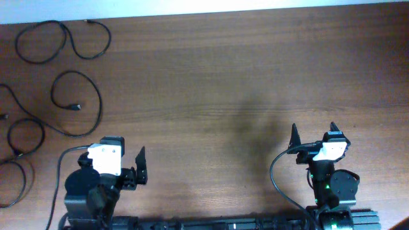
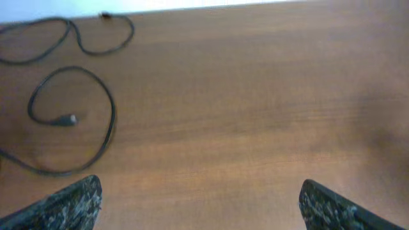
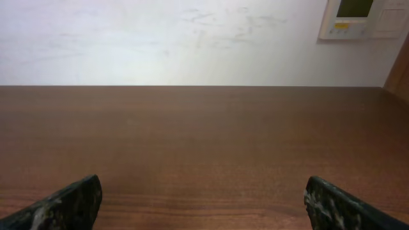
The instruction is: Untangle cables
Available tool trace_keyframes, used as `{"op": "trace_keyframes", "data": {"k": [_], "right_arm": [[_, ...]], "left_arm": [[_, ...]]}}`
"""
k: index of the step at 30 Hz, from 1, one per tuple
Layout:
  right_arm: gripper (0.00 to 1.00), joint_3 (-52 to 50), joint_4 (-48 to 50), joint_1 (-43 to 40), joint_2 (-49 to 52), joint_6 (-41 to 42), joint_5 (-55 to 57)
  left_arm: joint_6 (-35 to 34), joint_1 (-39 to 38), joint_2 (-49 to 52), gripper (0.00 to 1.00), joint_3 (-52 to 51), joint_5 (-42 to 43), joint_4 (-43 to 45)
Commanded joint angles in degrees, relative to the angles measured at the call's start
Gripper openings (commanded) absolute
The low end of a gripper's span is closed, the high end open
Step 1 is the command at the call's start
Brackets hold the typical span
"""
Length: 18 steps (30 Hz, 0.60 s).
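Observation:
Several thin black cables lie apart in loose loops at the table's left. One [image 1: 64, 35] curls at the far left corner. One [image 1: 96, 105] forms a loop with a small plug inside it. Others [image 1: 25, 134] loop at the left edge. In the left wrist view the plug loop [image 2: 112, 115] and the far cable [image 2: 96, 52] show at upper left. My left gripper [image 1: 124, 152] [image 2: 201, 204] is open and empty, near the front edge, just right of the cables. My right gripper [image 1: 313, 135] [image 3: 203, 201] is open and empty at front right, far from them.
The brown wooden table [image 1: 243, 76] ends at a white wall along its far edge [image 3: 192, 85]. A wall panel [image 3: 358, 19] hangs beyond the far right. Thicker black arm wires [image 1: 275, 172] loop beside each arm base at the front.

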Motion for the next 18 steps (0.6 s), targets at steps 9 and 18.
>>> {"op": "trace_keyframes", "data": {"k": [9, 18], "right_arm": [[0.98, -0.44, -0.22, -0.22, -0.55, 0.04, 0.48], [0.99, -0.44, -0.22, -0.22, -0.55, 0.04, 0.48]], "left_arm": [[1.77, 1.03, -5.73, 0.99, -21.73, 2.93, 27.30], [1.75, 1.01, -14.97, 0.99, -32.54, 2.95, 39.10]]}}
